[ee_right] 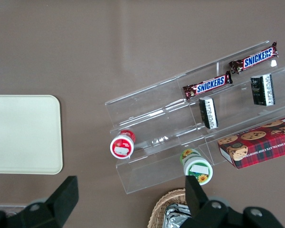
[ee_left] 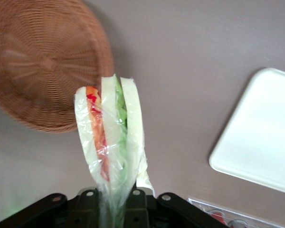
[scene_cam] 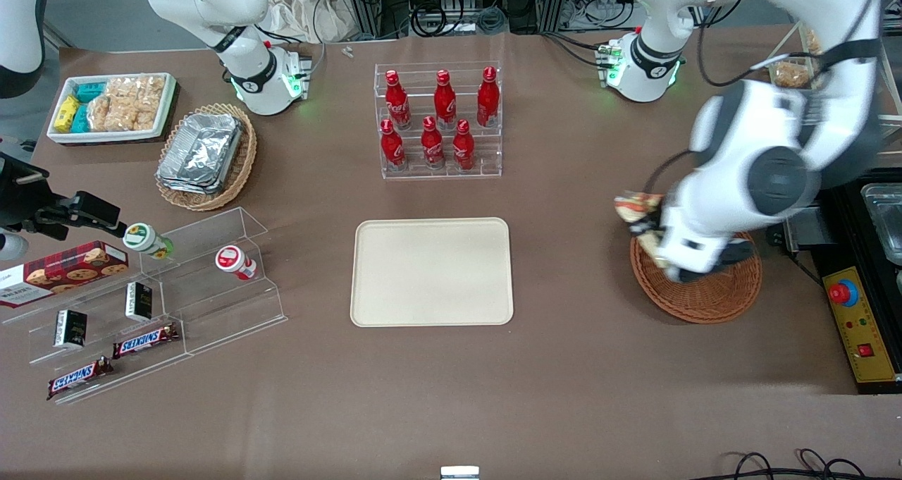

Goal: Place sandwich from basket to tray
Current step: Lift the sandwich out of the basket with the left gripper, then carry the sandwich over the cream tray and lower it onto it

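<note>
My left gripper [scene_cam: 647,225] is shut on the sandwich [scene_cam: 636,208], a white bread wedge with orange, red and green filling in clear wrap. It holds the sandwich in the air over the rim of the reddish-brown wicker basket [scene_cam: 705,298], on the side toward the tray. In the left wrist view the sandwich [ee_left: 112,135] hangs from the gripper [ee_left: 115,205], with the basket [ee_left: 40,61] below and nothing showing in it. The cream-beige tray [scene_cam: 431,271] lies bare at the table's middle; its corner shows in the left wrist view [ee_left: 259,135].
A clear rack of red cola bottles [scene_cam: 440,120] stands farther from the front camera than the tray. A tan basket of foil trays [scene_cam: 204,154], a white snack bin [scene_cam: 113,106] and an acrylic shelf [scene_cam: 162,282] lie toward the parked arm's end. A control box [scene_cam: 856,325] sits beside the basket.
</note>
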`<state>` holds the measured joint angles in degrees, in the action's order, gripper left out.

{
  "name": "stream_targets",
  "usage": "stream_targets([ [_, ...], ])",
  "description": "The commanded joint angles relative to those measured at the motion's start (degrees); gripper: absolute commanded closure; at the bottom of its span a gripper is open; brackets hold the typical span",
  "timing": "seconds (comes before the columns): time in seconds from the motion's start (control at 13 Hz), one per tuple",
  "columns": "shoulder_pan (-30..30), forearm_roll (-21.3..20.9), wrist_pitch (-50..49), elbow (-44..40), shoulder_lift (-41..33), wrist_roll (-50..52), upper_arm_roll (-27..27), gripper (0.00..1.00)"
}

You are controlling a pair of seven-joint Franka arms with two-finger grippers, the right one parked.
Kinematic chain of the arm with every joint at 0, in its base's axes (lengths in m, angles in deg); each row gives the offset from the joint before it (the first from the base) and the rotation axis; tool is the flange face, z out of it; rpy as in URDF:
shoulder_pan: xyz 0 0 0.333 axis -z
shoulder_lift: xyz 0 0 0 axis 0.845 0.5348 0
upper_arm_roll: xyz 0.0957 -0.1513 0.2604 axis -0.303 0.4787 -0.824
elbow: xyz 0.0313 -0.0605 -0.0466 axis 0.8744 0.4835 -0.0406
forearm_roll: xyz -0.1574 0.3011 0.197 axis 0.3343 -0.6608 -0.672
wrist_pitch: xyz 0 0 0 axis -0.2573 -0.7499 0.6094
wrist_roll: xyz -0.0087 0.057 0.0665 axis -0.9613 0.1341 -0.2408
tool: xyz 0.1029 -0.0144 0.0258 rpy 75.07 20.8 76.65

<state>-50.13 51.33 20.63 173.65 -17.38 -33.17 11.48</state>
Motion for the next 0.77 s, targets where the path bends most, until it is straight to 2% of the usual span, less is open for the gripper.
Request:
stream_targets([
  [0.0, 4.65, -0.31, 4.44, -2.61, 3.95, 0.16, 0.14, 0.94],
  [0.54, 14.15, -0.67, 18.68, -5.33, 15.46, -0.19, 0.24, 0.94],
  [0.69, 16.18, -2.85, 19.66, -8.13, 19.5, -1.86, 0.24, 0.94],
])
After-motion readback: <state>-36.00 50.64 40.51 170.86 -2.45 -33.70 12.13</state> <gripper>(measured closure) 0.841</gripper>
